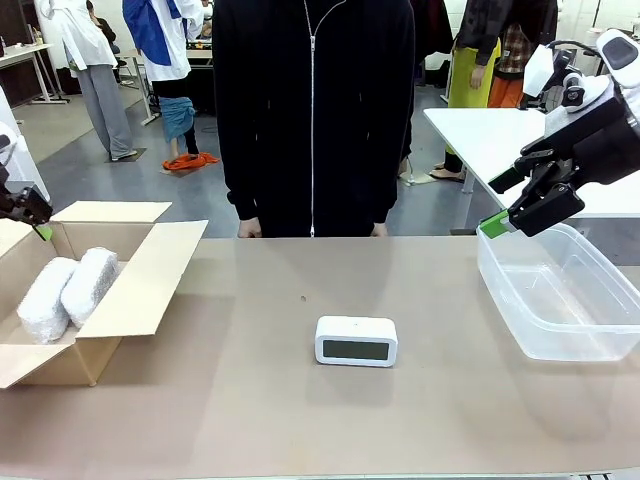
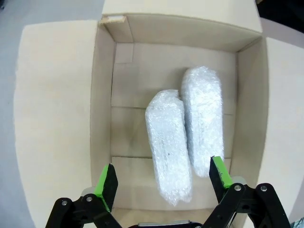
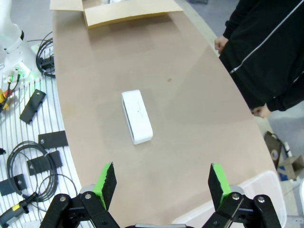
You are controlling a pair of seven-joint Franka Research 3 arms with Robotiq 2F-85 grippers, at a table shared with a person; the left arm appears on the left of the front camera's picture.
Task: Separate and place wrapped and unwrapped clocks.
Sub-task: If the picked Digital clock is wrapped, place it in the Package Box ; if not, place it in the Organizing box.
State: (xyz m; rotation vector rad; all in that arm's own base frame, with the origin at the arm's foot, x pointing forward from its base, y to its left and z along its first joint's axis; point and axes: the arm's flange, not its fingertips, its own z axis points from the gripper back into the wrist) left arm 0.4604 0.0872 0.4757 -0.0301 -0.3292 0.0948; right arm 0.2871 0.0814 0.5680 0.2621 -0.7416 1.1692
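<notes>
Two wrapped clocks, oblong bubble-wrap bundles [image 2: 168, 142] [image 2: 204, 118], lie side by side inside the open cardboard box [image 2: 61, 95]. In the front view they rest at the table's left [image 1: 45, 298] [image 1: 90, 283]. My left gripper [image 2: 161, 175] hangs open above them, empty; from the front it sits at the far left edge [image 1: 40, 228]. The bare white clock [image 1: 356, 341] with its dark screen stands alone mid-table, also in the right wrist view [image 3: 137, 116]. My right gripper [image 1: 492, 205] is raised over the near rim of the bin, open and empty [image 3: 161, 183].
A clear plastic bin [image 1: 500, 270] stands at the table's right, its corner showing below my right wrist [image 3: 247, 199]. The cardboard box [image 1: 140, 290] has its flaps spread. A person in a black zip jacket [image 1: 312, 110] stands at the far edge, hands at the table rim.
</notes>
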